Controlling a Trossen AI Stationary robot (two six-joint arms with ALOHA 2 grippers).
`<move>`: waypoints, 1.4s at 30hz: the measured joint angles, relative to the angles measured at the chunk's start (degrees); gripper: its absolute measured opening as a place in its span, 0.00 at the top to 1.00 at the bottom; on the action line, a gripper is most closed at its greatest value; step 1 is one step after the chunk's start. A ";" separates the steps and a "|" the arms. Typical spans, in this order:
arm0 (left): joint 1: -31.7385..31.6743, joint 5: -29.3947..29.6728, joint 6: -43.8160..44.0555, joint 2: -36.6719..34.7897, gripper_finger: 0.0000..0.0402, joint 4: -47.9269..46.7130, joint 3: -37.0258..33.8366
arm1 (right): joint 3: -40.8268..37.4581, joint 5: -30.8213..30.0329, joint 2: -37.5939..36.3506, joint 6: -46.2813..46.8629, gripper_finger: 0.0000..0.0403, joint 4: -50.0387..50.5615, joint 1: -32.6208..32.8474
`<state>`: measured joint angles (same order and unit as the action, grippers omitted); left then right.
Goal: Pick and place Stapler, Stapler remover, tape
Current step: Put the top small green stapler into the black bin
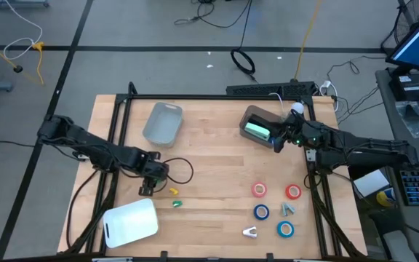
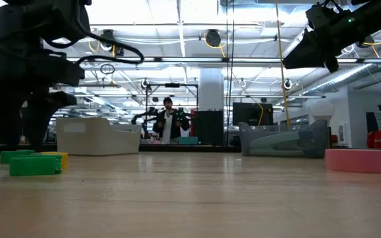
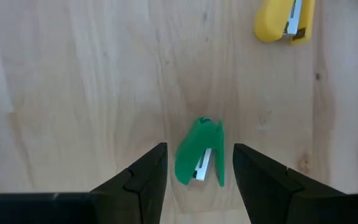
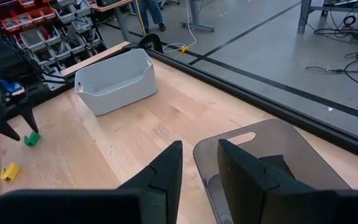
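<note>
My left gripper (image 3: 198, 182) is open and low over the table, one finger on each side of a small green stapler (image 3: 199, 160) lying flat on the wood; a gap shows on both sides. A yellow stapler (image 1: 173, 191) and a second green one (image 1: 176, 204) lie just beyond. My right gripper (image 4: 201, 167) hovers above the dark translucent bin (image 1: 257, 122), fingers slightly apart and holding nothing; something green (image 1: 257, 131) shows in that bin. Two red tape rolls (image 1: 259, 190) (image 1: 293, 192), two blue ones (image 1: 261, 212) (image 1: 285, 229) and two staple removers (image 1: 288, 209) (image 1: 250, 232) lie flat near the right front.
A light grey bin (image 1: 163, 122) stands at the far left and a white bin (image 1: 129, 222) at the near left corner. A black frame (image 1: 217, 97) runs along the table's far edge. Bare wood lies between the bins and the tape rolls.
</note>
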<state>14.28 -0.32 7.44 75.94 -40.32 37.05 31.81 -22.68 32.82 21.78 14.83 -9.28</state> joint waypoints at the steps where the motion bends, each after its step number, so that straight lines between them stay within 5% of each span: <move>1: 0.00 -0.14 -0.30 0.49 0.55 0.01 0.01 | 0.00 0.00 -0.01 0.00 0.77 0.00 0.00; 10: -0.42 -1.44 0.36 7.14 0.55 1.37 0.31 | 0.00 -0.02 -0.01 0.00 0.77 -0.02 -0.01; 25: -0.42 -1.27 0.32 7.30 0.55 0.79 0.13 | 0.00 -0.02 0.02 0.00 0.77 -0.04 -0.02; 35: -0.44 -0.85 0.33 7.34 0.75 0.55 0.05 | 0.00 -1.57 -0.01 0.00 0.77 -0.18 -0.02; 42: -0.44 -0.65 0.97 7.34 0.80 0.57 0.05 | 0.00 -1.52 -0.01 0.02 0.77 -0.68 -0.02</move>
<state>13.85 -0.97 8.41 83.29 -39.75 37.10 31.81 -24.21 32.82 21.80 14.15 -9.30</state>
